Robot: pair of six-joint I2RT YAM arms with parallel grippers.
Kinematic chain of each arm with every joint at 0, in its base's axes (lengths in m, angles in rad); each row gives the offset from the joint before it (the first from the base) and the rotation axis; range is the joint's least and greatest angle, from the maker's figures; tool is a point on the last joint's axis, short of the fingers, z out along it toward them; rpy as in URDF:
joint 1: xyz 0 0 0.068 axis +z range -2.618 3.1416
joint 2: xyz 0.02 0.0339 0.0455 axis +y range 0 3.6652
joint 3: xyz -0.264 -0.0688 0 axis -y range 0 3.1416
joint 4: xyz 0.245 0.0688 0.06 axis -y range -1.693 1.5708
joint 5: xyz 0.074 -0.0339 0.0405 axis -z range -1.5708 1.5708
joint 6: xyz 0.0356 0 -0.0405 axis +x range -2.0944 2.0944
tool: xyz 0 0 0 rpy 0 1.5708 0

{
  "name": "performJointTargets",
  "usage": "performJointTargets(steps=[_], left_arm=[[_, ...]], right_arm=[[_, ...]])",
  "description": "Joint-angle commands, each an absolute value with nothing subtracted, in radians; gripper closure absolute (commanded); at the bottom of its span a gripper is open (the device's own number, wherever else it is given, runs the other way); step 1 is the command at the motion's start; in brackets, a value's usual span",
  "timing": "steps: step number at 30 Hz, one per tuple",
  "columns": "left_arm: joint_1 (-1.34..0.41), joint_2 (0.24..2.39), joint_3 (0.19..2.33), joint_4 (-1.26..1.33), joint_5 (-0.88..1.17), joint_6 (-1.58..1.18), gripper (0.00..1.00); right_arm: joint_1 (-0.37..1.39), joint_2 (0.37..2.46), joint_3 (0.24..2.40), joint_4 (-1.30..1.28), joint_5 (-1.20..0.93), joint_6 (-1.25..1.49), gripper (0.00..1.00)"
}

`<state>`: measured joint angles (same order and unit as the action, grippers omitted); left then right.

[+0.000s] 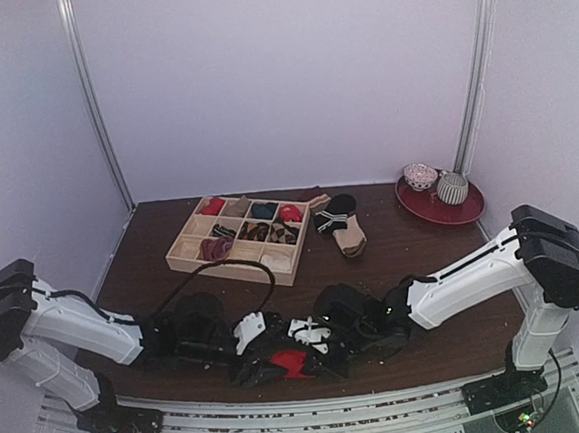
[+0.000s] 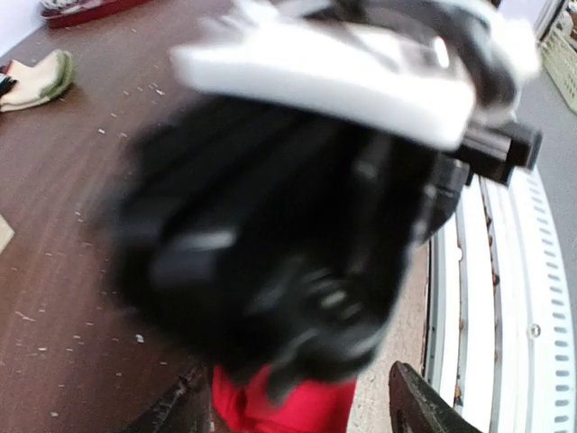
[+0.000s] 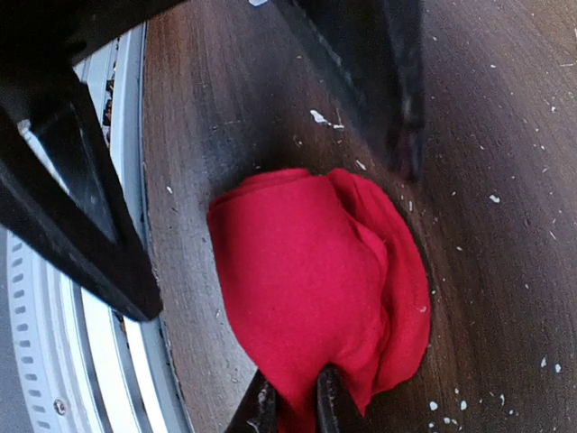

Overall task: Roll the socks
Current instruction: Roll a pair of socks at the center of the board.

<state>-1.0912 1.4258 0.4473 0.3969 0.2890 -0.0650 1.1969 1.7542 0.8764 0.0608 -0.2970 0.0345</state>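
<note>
Where right claw (image 3: pixel 292 395) pinches, red sock (image 3: pixel 311 280), bunched

wooden tray (image 1: pixel 183 247) | red plate (image 1: pixel 468 209) | tan sock (image 1: pixel 351 239) | striped black sock (image 1: pixel 335 211)

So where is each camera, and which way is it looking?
Top external: above and behind, looking down on the table; left arm and right arm show.
Left wrist: low, facing the right arm's blurry wrist; spread fingers of the left gripper show.
Right wrist: looking down at the red sock, pinched by the right gripper.
All share the red sock.
</note>
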Motion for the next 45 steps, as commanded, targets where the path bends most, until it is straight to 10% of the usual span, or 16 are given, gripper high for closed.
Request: performJointTargets(steps=[1, 7, 15, 19, 23, 45], left_arm=[[-1.133, 1.496, 0.448, 0.502, 0.285, -0.026, 0.34], [-1.164, 1.558, 0.464, 0.47, 0.258, -0.036, 0.39], [-1.176, 1.613, 0.467, 0.451, 0.223, -0.076, 0.76], [-1.186, 1.577, 0.419, 0.499, 0.182, -0.128, 0.45], [-1.186, 1.457, 0.345, 0.559, 0.088, -0.159, 0.37], [-1.186, 1.536, 0.294, 0.807, 0.193, -0.102, 0.44]], right_arm=[[1.19, 1.848, 0.873, -0.204, -0.353, 0.054, 0.87], [1.165, 1.865, 0.896, -0.235, -0.374, 0.061, 0.87], [1.151, 1.884, 0.908, -0.243, -0.396, 0.072, 0.87], [1.148, 1.881, 0.899, -0.226, -0.401, 0.078, 0.87], [1.146, 1.878, 0.89, -0.209, -0.389, 0.081, 0.87], [1.135, 1.912, 0.914, -0.248, -0.424, 0.087, 0.87]])
